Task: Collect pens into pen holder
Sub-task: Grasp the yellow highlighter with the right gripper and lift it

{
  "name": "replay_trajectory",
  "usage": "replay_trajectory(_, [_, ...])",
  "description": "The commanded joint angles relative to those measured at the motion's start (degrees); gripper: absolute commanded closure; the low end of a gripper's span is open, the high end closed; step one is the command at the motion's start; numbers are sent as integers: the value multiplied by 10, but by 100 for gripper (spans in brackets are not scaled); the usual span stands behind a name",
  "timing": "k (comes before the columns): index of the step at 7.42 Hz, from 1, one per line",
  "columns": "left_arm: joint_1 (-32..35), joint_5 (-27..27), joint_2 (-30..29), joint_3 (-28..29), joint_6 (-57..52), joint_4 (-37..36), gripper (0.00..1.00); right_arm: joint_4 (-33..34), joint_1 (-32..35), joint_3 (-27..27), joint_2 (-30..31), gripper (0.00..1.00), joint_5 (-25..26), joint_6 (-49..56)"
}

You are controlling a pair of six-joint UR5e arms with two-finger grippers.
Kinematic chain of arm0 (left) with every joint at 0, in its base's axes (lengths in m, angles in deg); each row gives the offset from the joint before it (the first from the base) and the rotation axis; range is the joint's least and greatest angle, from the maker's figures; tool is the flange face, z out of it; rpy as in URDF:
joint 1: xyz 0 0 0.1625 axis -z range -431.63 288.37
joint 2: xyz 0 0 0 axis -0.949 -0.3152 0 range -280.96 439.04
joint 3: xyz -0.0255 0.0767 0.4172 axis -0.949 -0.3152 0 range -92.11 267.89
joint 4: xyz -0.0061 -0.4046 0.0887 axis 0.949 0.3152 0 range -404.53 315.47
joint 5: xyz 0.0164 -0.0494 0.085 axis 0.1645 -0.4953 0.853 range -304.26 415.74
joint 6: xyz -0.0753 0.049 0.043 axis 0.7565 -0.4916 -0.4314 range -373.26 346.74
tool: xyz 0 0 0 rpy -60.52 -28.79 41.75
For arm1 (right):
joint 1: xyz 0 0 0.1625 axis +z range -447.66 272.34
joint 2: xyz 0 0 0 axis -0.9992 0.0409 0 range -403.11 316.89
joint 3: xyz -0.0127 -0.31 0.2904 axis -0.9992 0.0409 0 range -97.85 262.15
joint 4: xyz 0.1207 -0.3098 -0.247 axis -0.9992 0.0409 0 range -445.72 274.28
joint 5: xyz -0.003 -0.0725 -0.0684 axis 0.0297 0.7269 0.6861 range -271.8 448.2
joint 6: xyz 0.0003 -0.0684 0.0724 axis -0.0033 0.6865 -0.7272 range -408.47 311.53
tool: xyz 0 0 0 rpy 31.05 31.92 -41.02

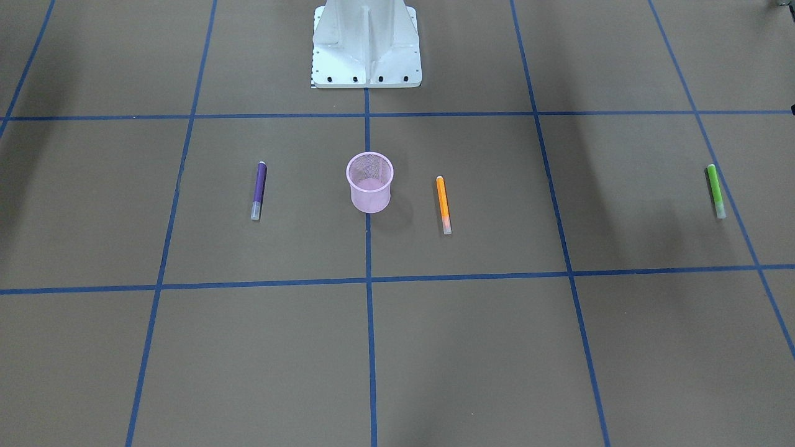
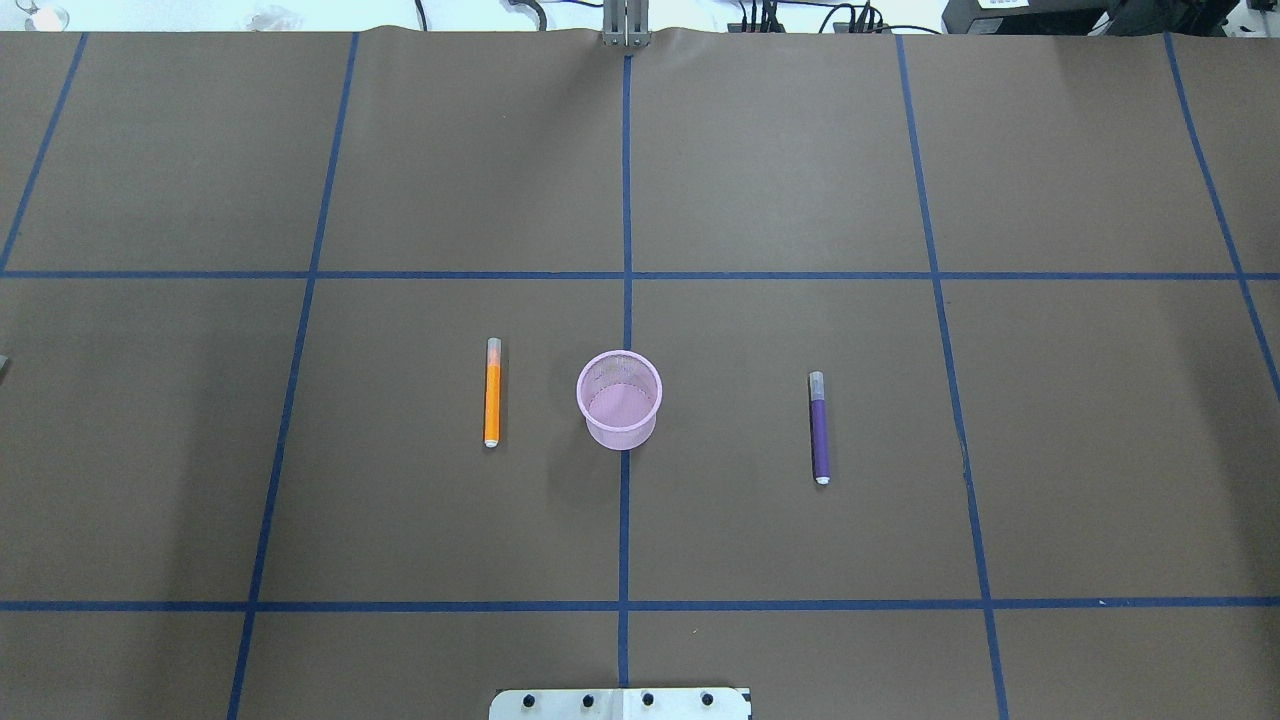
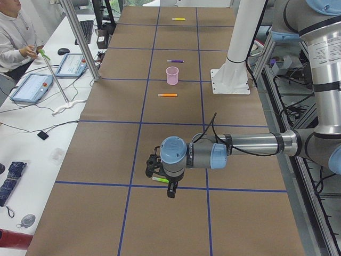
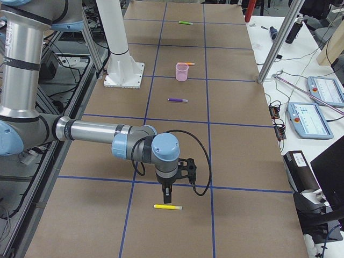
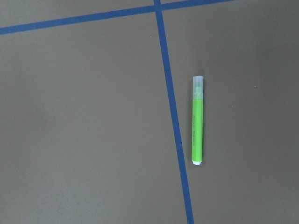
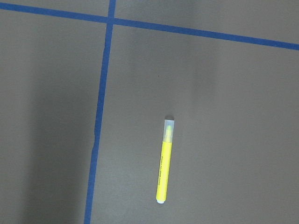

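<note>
While both arms are stretched out over opposite ends of the brown paper-covered surface (image 1: 472,347), which is marked into squares by blue tape lines (image 1: 371,347), the small pink wire-mesh round pen holder (image 1: 370,183) is seen standing upright at the middle, on one of those lines and in front of the white metal robot base (image 1: 366,43). All four pens are laid flat on the surface. The slim orange pen with a clear cap (image 1: 443,203) is found near the holder on the robot's left, and the slim purple pen with a clear cap (image 1: 258,190) near it on the robot's right, neither touching it. The slim green pen with a clear cap (image 5: 197,122) is placed well apart toward the left end, just beside a tape line, with the left arm's fingers (image 3: 171,191) hung well above it. The slim yellow pen with a clear cap (image 6: 164,161) is placed at the right end, under the right arm's fingers (image 4: 166,196). Whether either pair of fingers is apart or together cannot be told from these side views.
</note>
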Motion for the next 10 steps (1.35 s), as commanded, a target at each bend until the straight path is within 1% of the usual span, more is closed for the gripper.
replay_trajectory(1, [0, 0, 1, -11, 0, -1, 0, 0, 0, 0, 0, 0, 0, 0])
replay_trajectory(4, [0, 3, -1, -21, 3, -1, 0, -1, 0, -1, 0, 0, 1, 0])
replay_trajectory(6, [0, 1, -19, -25, 7, 0, 0, -7, 0, -5, -2, 0, 0, 0])
replay_trajectory(7, [0, 1, -26, -44, 7, 0, 0, -63, 0, -4, -1, 0, 1, -4])
replay_trajectory(8, [0, 0, -57, -47, 8, -1, 0, -136, 0, -2, -1, 0, 1, -5])
replay_trajectory(9, [0, 0, -86, -46, 7, 0, 0, -195, 0, 10, -2, 0, 2, -8])
replay_trajectory(10, [-1, 0, -128, -41, 5, 4, 0, -219, 0, 26, -11, 0, 1, -12])
